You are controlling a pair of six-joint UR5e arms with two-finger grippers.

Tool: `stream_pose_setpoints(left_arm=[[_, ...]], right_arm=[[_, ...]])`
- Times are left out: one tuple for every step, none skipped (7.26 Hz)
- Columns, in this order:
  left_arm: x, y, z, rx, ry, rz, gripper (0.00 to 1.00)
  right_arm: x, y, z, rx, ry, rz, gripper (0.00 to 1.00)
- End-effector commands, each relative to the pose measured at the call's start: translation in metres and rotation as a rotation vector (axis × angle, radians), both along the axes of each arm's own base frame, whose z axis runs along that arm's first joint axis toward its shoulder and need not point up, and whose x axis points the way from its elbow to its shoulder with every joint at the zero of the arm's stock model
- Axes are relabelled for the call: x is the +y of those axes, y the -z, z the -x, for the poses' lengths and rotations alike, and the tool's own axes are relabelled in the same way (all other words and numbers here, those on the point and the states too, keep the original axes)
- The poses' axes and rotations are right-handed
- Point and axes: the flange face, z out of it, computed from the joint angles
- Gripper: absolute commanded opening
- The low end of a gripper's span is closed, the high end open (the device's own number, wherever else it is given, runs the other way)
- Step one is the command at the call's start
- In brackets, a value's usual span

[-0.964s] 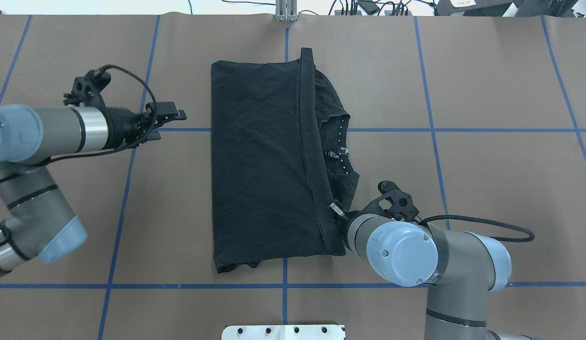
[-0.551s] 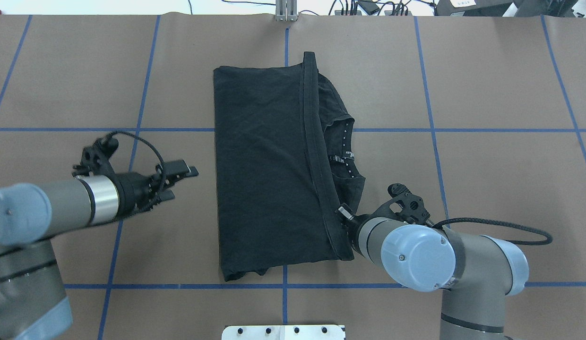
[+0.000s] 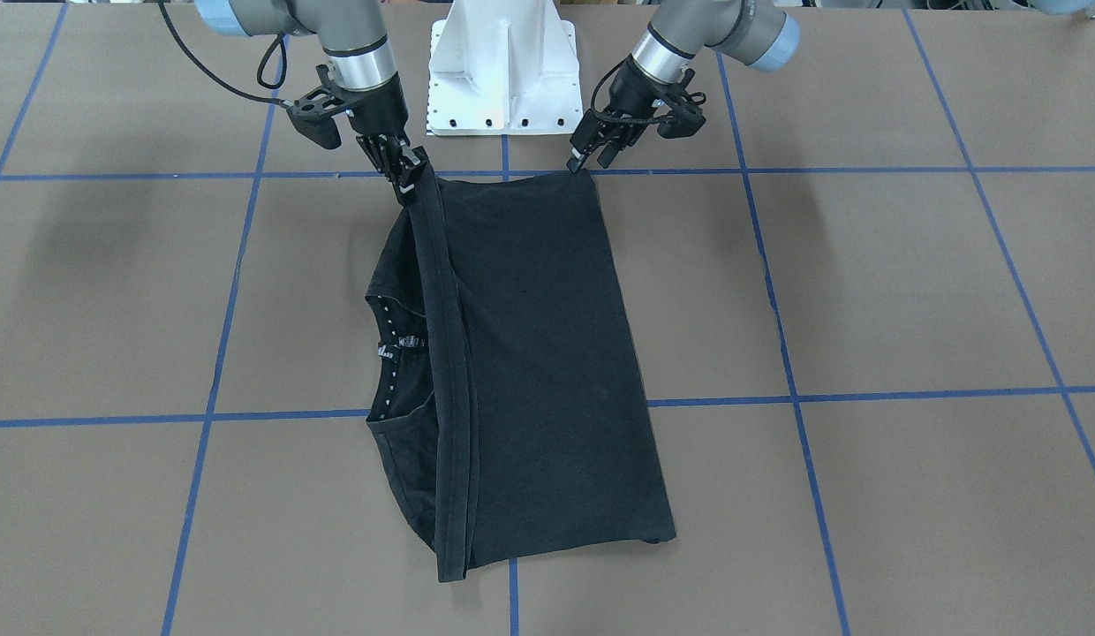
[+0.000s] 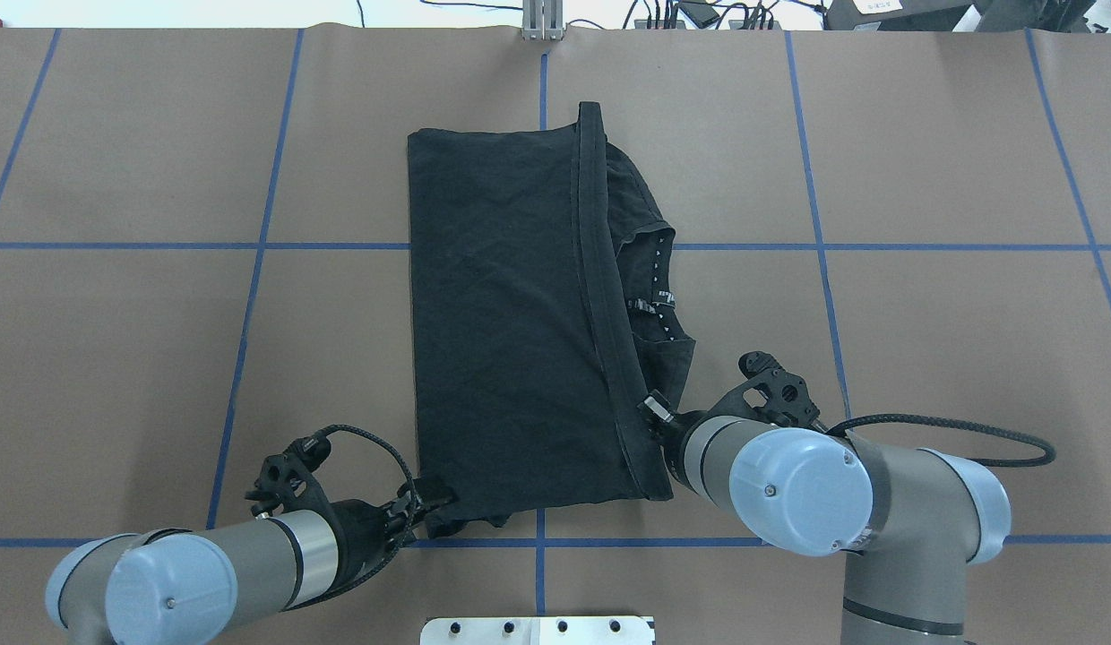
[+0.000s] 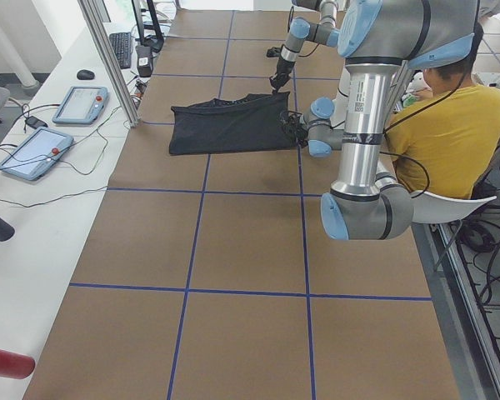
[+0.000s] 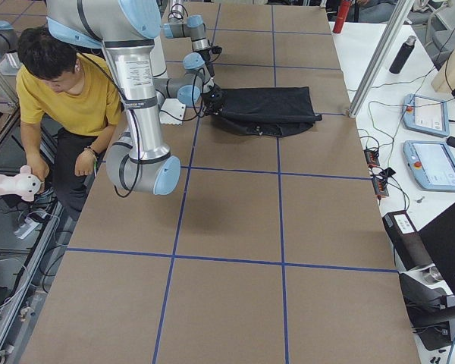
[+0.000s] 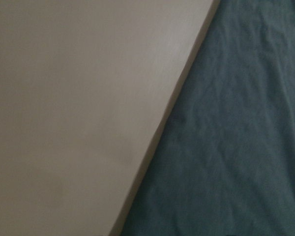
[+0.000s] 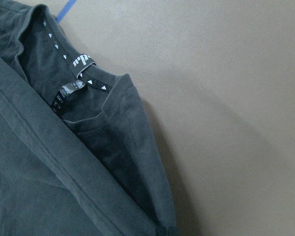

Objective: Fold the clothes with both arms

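Right gripper [image 3: 404, 179]: pinched tight on the near end of the T-shirt's hem band, right at the corner closest to the robot, pointing steeply down.
Left gripper [image 3: 588, 161]: fingers wide open, tips right by the shirt's other near corner. Just above the cloth, not touching it yet.
T-shirt [image 3: 539, 353]: black, lying flat in the middle of the table, folded into a long rectangle running away from the robot.
Hem band [image 3: 450, 380]: doubled stitched strip running the whole length of the rectangle, over toward the robot's right side.
Neck opening [image 4: 650, 296]: poking out past the band on the robot's right. Patterned neck tape [image 8: 56, 46] with small white triangles and a little black label [image 8: 68, 91], both nice and sharp in the right wrist view.
Left wrist view: just the shirt's straight edge cutting diagonally across bare table.
Table [image 3: 909, 283]: brown cover, split into big squares by blue tape lines [image 3: 865, 394].
Pedestal base [image 3: 503, 79]: white, between the two arms, just behind the shirt's near edge.
Person [image 6: 64, 87]: yellow shirt, sitting behind the robot, pink plush toy [image 6: 9, 184] in one hand.
Side bench [image 5: 33, 217]: white, along the far edge of the table, two touchscreen pendants [image 5: 79, 104] with cables on it, well apart from the shirt.
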Motion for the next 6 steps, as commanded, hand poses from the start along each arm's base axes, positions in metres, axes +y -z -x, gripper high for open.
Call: stream_pose_setpoints(left_arm=[[0.008,0.000,-0.012,-0.018,-0.016,0.005,0.72],[0.008,-0.004,-0.011,-0.025,-0.016,0.006,0.68],[0.008,-0.008,-0.011,-0.033,-0.016,0.006,0.67],[0.008,-0.011,-0.014,-0.041,-0.016,0.006,0.67],[0.008,-0.013,-0.017,-0.047,-0.016,0.006,0.65],[0.006,-0.016,-0.017,-0.053,-0.013,0.007,0.58]], right_arm=[[0.000,0.000,0.000,0.000,0.001,0.000,0.00],[0.000,0.000,0.000,-0.002,0.001,0.000,0.00],[0.001,0.002,-0.002,-0.007,0.000,0.000,0.00],[0.001,0.004,-0.002,-0.009,0.000,-0.003,0.00],[0.001,0.004,-0.003,-0.010,-0.001,-0.002,0.00],[0.001,0.004,-0.003,-0.009,0.000,-0.003,0.00]])
